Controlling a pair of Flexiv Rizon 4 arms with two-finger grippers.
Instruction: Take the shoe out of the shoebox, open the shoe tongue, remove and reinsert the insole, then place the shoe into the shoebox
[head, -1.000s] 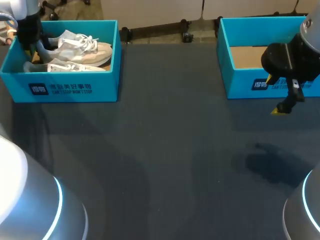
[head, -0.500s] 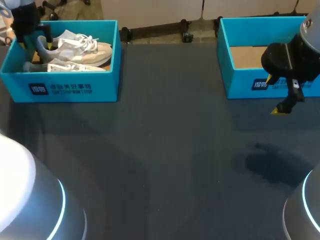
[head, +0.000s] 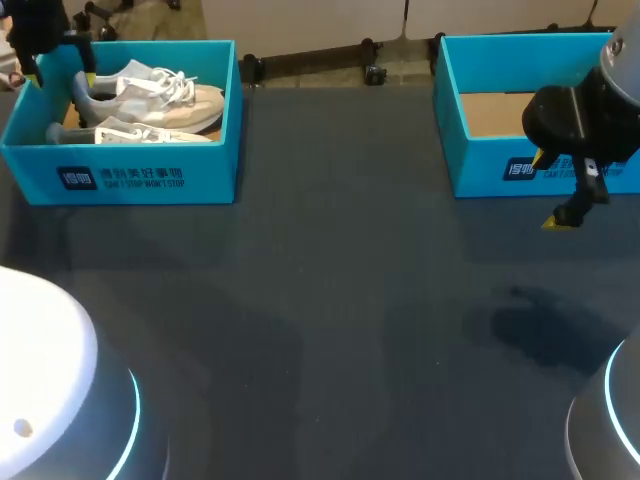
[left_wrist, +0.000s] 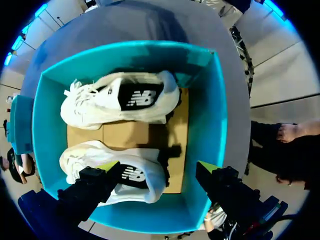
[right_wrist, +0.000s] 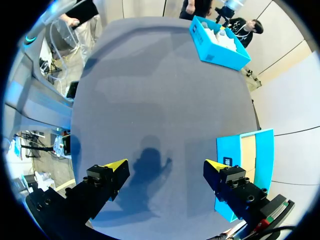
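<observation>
L end effector (left_wrist: 157, 167) hangs over the teal shoebox (left_wrist: 220, 125), fingers wide, gripping nothing. Inside: one white shoe (left_wrist: 112, 172) right under it, 2nd shoe (left_wrist: 120, 97) just nearer the robot. R end effector (right_wrist: 165, 164) also spread wide, empty, over the surface (head: 350, 300), near 2nd box (head: 480, 165).

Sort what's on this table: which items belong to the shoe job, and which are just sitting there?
Part of the job:
- shoebox
- two white shoes lying inside it
- left hand, open above the shoebox

Just there:
- second teal box, no shoe seen in it
- right hand, open over the table, holding nothing
</observation>
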